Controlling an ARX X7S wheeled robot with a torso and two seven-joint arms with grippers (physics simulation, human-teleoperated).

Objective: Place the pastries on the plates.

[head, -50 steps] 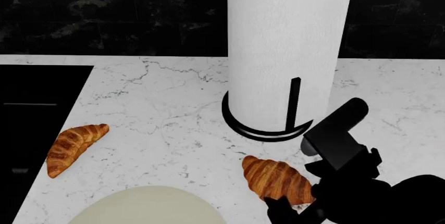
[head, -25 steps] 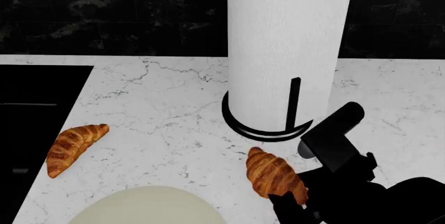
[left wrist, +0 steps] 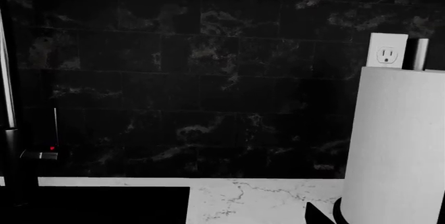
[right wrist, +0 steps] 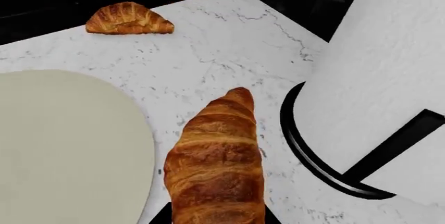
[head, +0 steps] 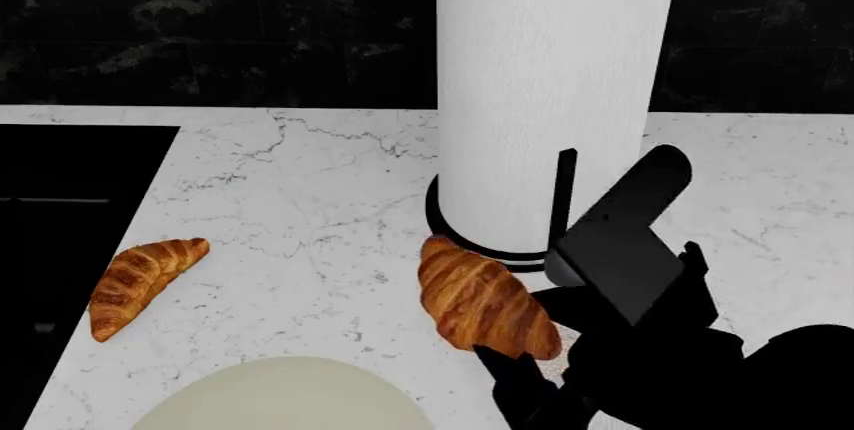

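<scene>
My right gripper (head: 537, 342) is shut on a golden-brown croissant (head: 478, 298) and holds it off the white marble counter, in front of the paper-towel roll. In the right wrist view the croissant (right wrist: 215, 161) sticks out between the black fingers of the gripper (right wrist: 215, 220). The plain beige plate (head: 280, 398) lies at the near edge, just left of the held croissant, and also shows in the right wrist view (right wrist: 62, 146). A second croissant (head: 140, 285) lies on the counter at the left, by the black sink. The blue-rimmed plate is out of view. Of my left gripper only one dark fingertip (left wrist: 317, 216) shows, far off centre.
A tall white paper-towel roll (head: 554, 90) on a black ring base (head: 461, 235) stands right behind the held croissant. A black sink (head: 67, 210) borders the counter at the left. A dark tiled wall (left wrist: 208, 78) with a white outlet (left wrist: 386, 50) closes the back.
My right gripper has lifted the croissant off the counter and carried it left and up, towards the ring base. The left croissant and the plate have not moved.
</scene>
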